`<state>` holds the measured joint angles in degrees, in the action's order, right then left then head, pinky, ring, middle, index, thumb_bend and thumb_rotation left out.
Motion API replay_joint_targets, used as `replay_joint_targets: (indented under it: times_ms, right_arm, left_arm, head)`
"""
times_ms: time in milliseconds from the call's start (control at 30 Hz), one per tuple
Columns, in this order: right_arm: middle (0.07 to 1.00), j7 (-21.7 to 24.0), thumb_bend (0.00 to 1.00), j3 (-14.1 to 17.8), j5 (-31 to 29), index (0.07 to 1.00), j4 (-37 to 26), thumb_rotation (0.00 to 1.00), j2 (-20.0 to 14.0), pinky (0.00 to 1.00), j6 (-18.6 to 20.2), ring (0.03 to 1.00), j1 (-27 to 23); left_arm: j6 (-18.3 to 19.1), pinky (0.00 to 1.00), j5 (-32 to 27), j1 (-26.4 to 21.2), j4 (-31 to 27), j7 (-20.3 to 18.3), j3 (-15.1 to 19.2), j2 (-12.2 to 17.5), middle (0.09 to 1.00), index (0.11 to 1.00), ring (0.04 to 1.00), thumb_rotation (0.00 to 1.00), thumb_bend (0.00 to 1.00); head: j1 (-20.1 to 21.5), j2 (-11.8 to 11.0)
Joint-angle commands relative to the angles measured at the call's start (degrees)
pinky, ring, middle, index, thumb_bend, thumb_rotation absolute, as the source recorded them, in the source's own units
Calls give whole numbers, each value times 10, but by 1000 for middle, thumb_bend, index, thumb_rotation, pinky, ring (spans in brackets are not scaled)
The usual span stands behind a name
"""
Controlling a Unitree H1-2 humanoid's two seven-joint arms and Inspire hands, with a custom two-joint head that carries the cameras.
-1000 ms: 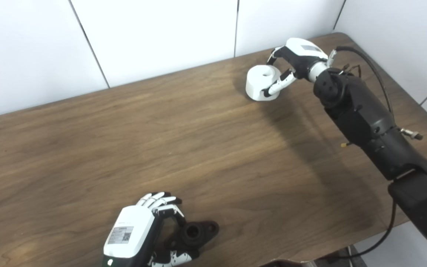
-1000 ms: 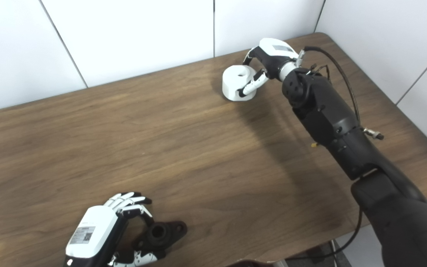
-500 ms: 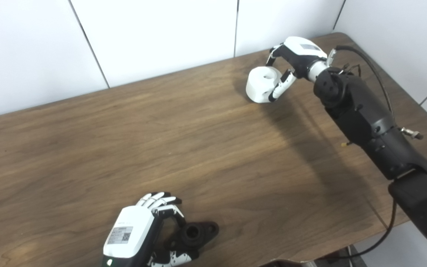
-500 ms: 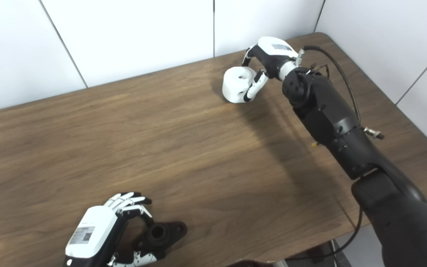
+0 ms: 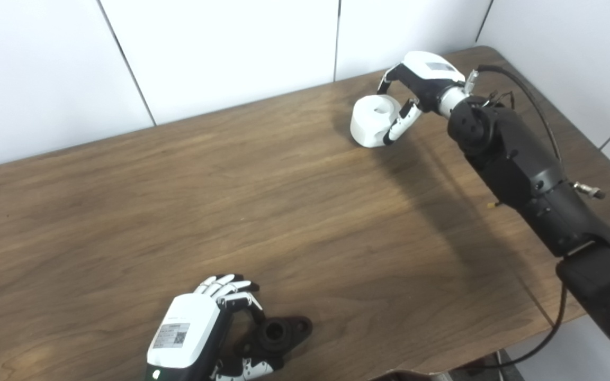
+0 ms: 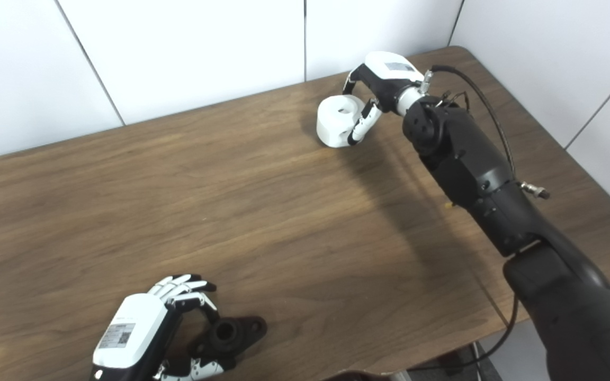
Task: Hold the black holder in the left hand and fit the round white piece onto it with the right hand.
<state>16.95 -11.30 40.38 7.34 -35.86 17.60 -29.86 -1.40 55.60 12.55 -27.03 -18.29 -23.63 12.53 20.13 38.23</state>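
Wood table [image 5: 284,201], white wall panels behind. Our right hand [image 5: 416,87] is curled around the round white piece [image 5: 371,120] at the far right, thumb on its near side, grip looks loose. Left hand [image 5: 199,333] is wrapped partway around the black holder [image 5: 278,333] at the near edge; can't tell if it's gripping. We should firm up the right grip before lifting, and keep the bore level.

A lab or test room, seemingly: plain white wall panels [image 5: 220,53] are enclosing a bare wooden surface [image 5: 284,211], with a loose cable [image 5: 543,338] hanging off its edge.
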Motion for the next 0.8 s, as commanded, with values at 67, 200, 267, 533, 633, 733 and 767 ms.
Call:
replay_joint_targets:
  times_ms: [67,200,267,533,633,733,767]
  right_arm:
    - [836,2,519,10,9,487,-52,148,-18,874,5,947,-20]
    - [838,37,518,9,6,487,-106,148,-27,894,14,957,-15]
    - [842,63,519,10,5,487,-143,148,-30,892,31,957,-11]
    - [864,187,522,4,23,486,-298,147,-26,879,91,957,-6]
    - [862,215,523,-3,23,486,-329,147,-29,870,83,952,-10]
    - [860,247,523,-4,26,486,-364,150,-29,870,87,945,-15]
    - [863,259,523,-2,22,486,-375,150,-28,877,89,945,-17]
  left_arm:
    - [20,875,7,16,8,-30,-3,4,780,488,856,52,520]
    - [21,879,14,13,12,-33,-7,-1,782,488,857,53,520]
    - [21,879,17,12,14,-34,-8,-4,782,488,857,53,520]
    - [26,884,26,2,27,-35,-16,-16,786,488,863,54,520]
    - [28,881,36,-2,31,-35,-22,-21,786,488,863,54,520]
    - [26,873,44,-7,37,-27,-26,-26,785,488,860,55,520]
    - [26,870,47,-10,38,-25,-27,-27,784,488,858,54,521]
  head:
    - [-9,2]
    - [-22,4]
    - [-30,6]
    - [-70,19]
    - [-84,29]
    - [-94,50]
    - [-100,62]
